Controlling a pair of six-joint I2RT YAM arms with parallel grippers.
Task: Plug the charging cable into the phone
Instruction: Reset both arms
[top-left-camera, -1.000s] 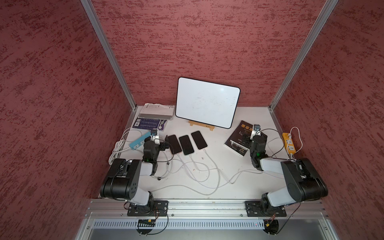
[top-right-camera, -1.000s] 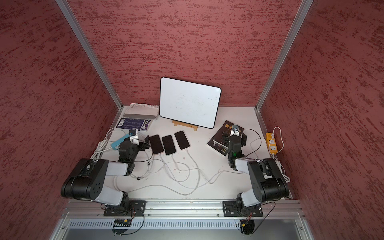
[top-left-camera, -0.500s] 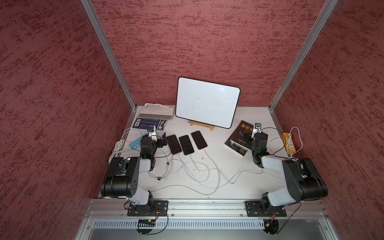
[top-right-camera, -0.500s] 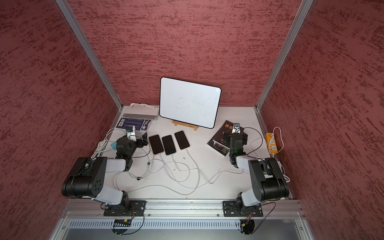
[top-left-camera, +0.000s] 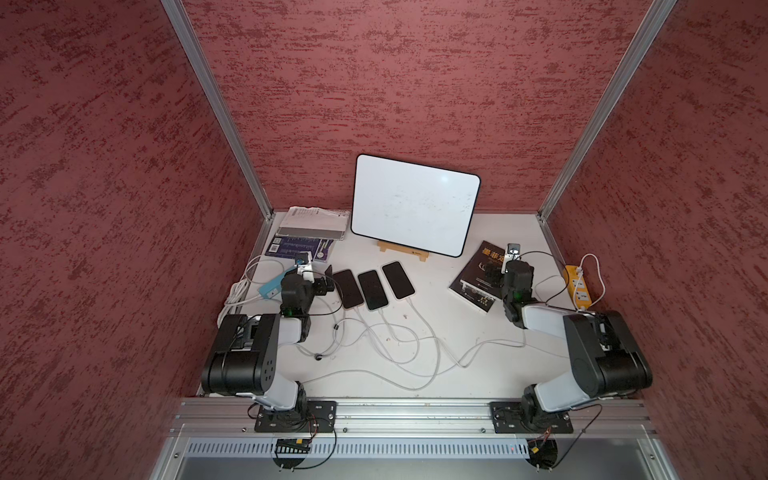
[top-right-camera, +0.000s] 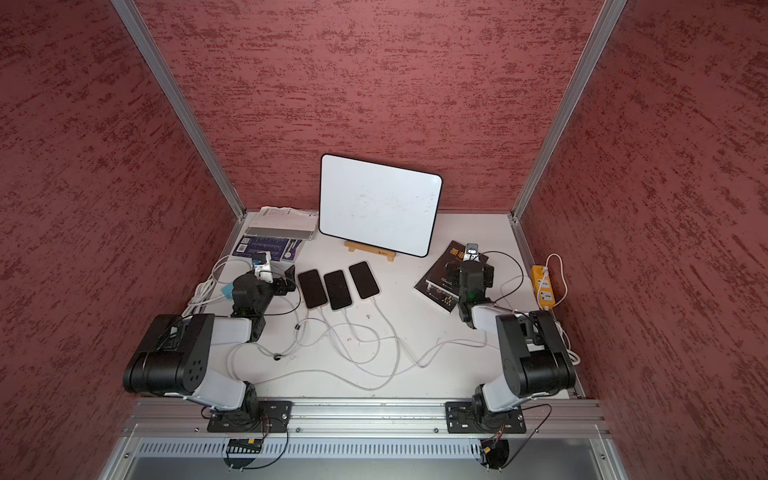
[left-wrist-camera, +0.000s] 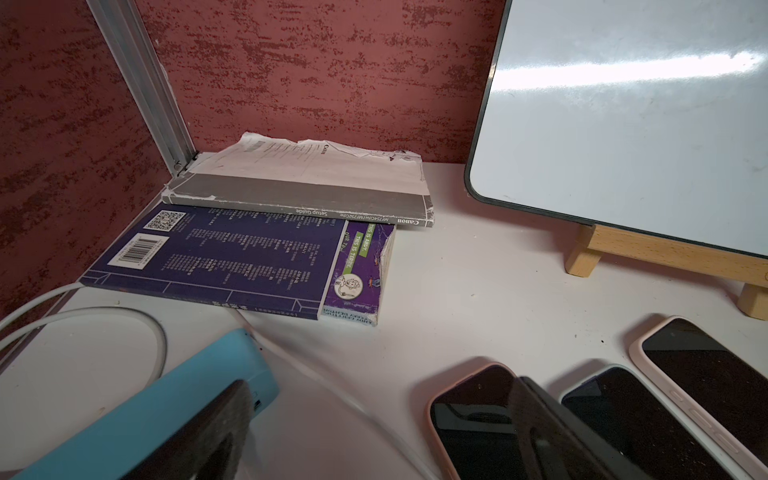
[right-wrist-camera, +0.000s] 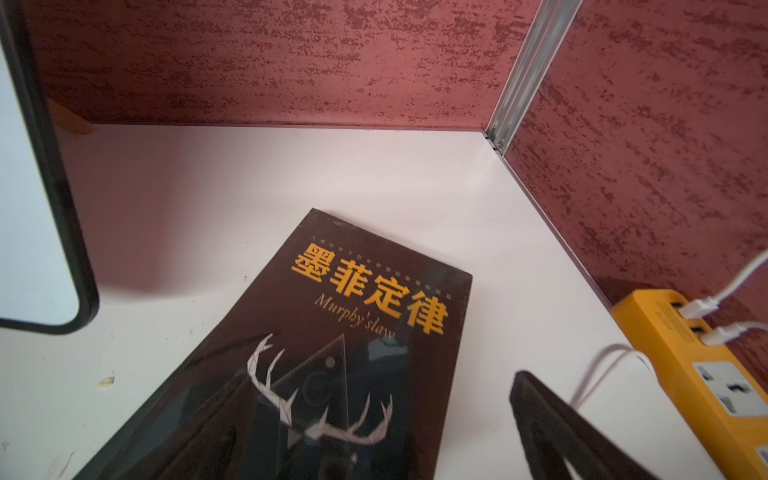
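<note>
Over the last second the left arm has come to rest and the right arm is still moving, while the phones (top-left-camera: 374, 289) and cables (top-left-camera: 384, 322) are staying put. The left hand (left-wrist-camera: 384, 382), jaws wide and empty, is hovering just beside the three phones lying on the worktop (top-left-camera: 440, 266) before the whiteboard; the right hand (right-wrist-camera: 386, 378), equally wide and empty, is hanging over the book (right-wrist-camera: 374, 291) near the whiteboard's corner. A white cable is reaching each phone's near end, so plugging is probably finished.

Only the top views showed the phones (top-left-camera: 372, 289) plugged in — the left wrist view cropped all three, and a finger (left-wrist-camera: 552, 424) hid part of one.
</note>
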